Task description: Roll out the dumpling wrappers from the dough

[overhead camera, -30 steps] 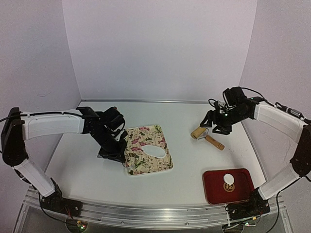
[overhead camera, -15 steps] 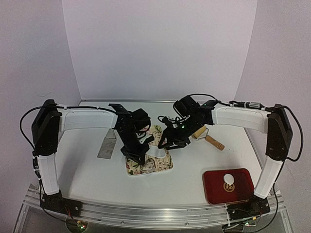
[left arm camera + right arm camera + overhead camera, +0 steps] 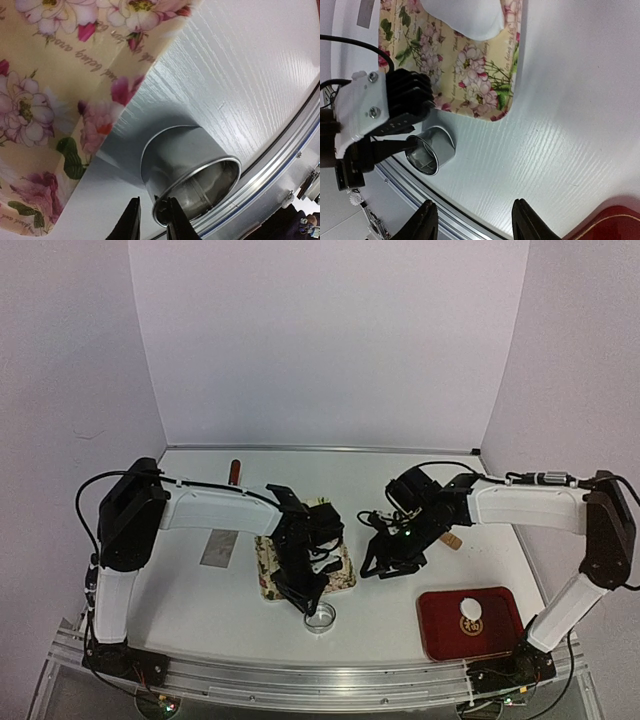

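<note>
Left gripper [image 3: 152, 222] was down at the near edge of the table [image 3: 250, 75], low centre in the top view. Its fingers stood narrowly apart on either side of the ring [image 3: 190, 170] wall, and I couldn't tell whether they pinched it or just sat beside it. The ring stood on the table just off the floral board [image 3: 40, 75] corner, touching nothing else that I could see. Right gripper [image 3: 474, 210] hung open over bare table right of the board, with nothing between the fingers. One wrapper [image 3: 470, 610] lay on the red tray [image 3: 440, 640] at lower right, well apart from both grippers. The dough [image 3: 465, 17], a white sheet, lay on the board at the top of the right wrist view; the left arm hid most of it from above. The pin [image 3: 452, 538] handle poked out behind the right arm. My judgement: the wrapper is thin, soft, very light, probably tacky, and would fold or tear if squeezed in the middle. Better to lift it by the rim with a shallow pinch, or slide a finger under it. The dough should behave the same but floppier, and it would stretch if dragged. The ring is stiff and light, and its thin wall suits a pinch, though bare metal could slip.
</note>
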